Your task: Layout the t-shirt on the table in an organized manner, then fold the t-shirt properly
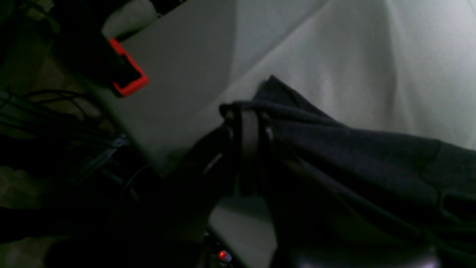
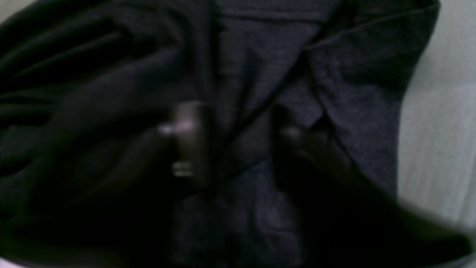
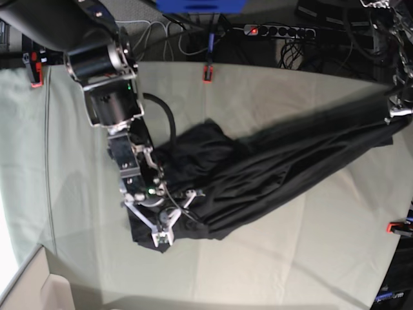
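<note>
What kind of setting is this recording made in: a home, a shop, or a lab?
Most likely a robotics lab or test bench. The table is covered with pale cloth held by red clamps, and a power strip with loose cables lies behind it. A black t-shirt is stretched across it.

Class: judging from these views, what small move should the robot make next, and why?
Probably close the right gripper on the t-shirt. Its jaws straddle bunched fabric with a gap between them, while the left gripper is shut on an edge stretched toward the table's far side.
</note>
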### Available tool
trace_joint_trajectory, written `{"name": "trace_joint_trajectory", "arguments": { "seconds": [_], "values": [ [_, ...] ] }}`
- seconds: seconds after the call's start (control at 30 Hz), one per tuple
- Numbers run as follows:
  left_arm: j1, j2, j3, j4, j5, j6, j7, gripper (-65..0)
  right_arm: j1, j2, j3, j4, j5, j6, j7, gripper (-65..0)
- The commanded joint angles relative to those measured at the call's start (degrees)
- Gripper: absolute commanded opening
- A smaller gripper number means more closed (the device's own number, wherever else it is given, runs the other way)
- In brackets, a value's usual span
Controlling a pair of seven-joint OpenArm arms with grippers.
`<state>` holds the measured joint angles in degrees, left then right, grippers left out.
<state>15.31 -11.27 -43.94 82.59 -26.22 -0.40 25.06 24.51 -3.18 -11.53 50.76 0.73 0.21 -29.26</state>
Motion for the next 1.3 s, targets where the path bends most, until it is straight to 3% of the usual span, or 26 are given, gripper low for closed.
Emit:
{"name": "trace_joint_trajectory", "arguments": {
  "seconds": [0.0,0.03,0.1,0.27,0.43,0.57,0.77,0.9,1.13,1.27],
  "values": [
    [-0.4,-1.0,-0.3,0.8,-0.2,0.1,-1.6,-64.7,0.9,-0.1,0.1,3.2,0.1,0.2,1.3,-57.3],
    [-0.5,-1.0,-0.3,0.8,-0.2,0.1,-1.6,-64.7,0.0,-0.1,0.1,6.3,0.1,0.2,1.0,-65.0],
    [-0.7,-1.0,-0.3,1.1,-0.2,0.1,-1.6,-64.7,-3.0,0.2,0.1,14.9,0.0,0.1,-0.7,-64.8],
    [-0.5,-1.0,-0.3,3.3,-0.3,0.1,-1.6,-64.7,-16.0,4.5,0.1,43.8,0.0,0.1,-5.2,-65.0],
    [-0.8,-0.9,-0.1,2.8,-0.3,0.1,-1.6,-64.7,-23.6,5.4,0.0,52.7,0.0,0.2,-5.4,-65.0],
    [-1.1,0.2,-0.1,3.0,-0.3,0.1,-1.8,-64.7,-21.8,4.5,-0.2,47.4,0.0,0.2,-5.5,-63.4],
    [-1.6,0.2,-0.1,3.0,-0.3,0.1,-1.7,-64.7,-10.2,0.7,0.1,31.7,0.1,0.2,-9.2,-34.4],
    [-1.6,0.2,-0.1,2.9,-0.3,0.1,-1.6,-64.7,-2.2,-1.8,0.1,17.7,0.1,0.2,-7.2,-21.2],
    [-1.6,0.2,-0.1,2.9,-0.3,0.1,-1.6,-64.7,6.2,-3.3,0.1,-5.5,0.1,0.1,1.8,-18.1],
    [-1.6,0.2,-0.1,2.9,-0.3,0.1,-1.6,-64.7,5.8,-2.9,0.1,-7.7,0.1,0.0,5.1,-19.2]
  ]
}}
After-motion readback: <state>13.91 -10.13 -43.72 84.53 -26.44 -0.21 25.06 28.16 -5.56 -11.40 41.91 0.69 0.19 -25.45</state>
